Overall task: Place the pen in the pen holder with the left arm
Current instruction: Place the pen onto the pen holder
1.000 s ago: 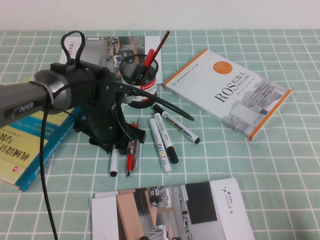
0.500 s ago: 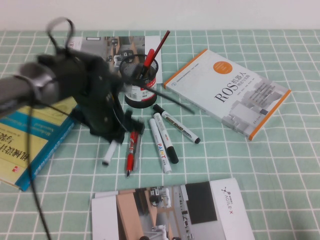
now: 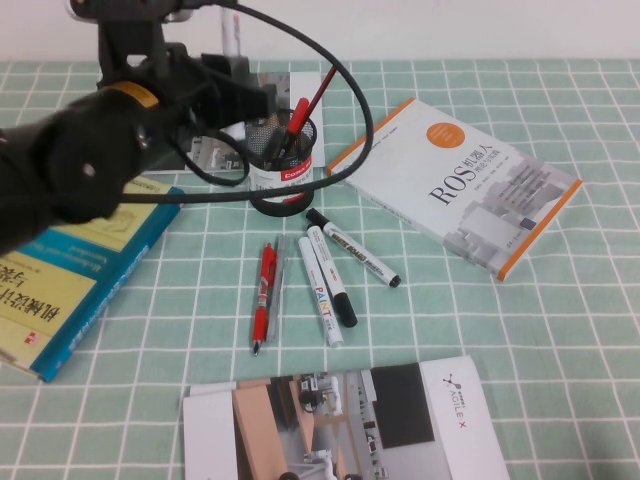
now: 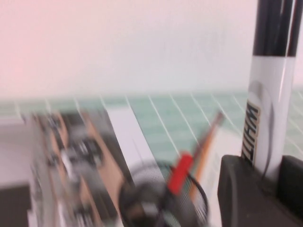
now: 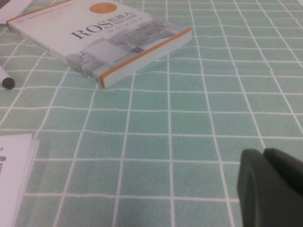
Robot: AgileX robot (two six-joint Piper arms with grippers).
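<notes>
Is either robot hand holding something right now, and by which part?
The left hand grips the pen by its lower white barrel, above the pen holder. The right hand holds nothing.

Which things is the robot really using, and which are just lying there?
Using:
- pen, gripped upright in the raised left claw
- pen holder

Lying about:
- red pen
- PAINT marker
- ROS book
- right claw, parked above the table

White-barrelled pen [image 4: 264,118] – black cap, black mesh pen holder [image 3: 281,150], green-and-white checked tablecloth [image 3: 560,330], orange-edged book [image 3: 455,185].
</notes>
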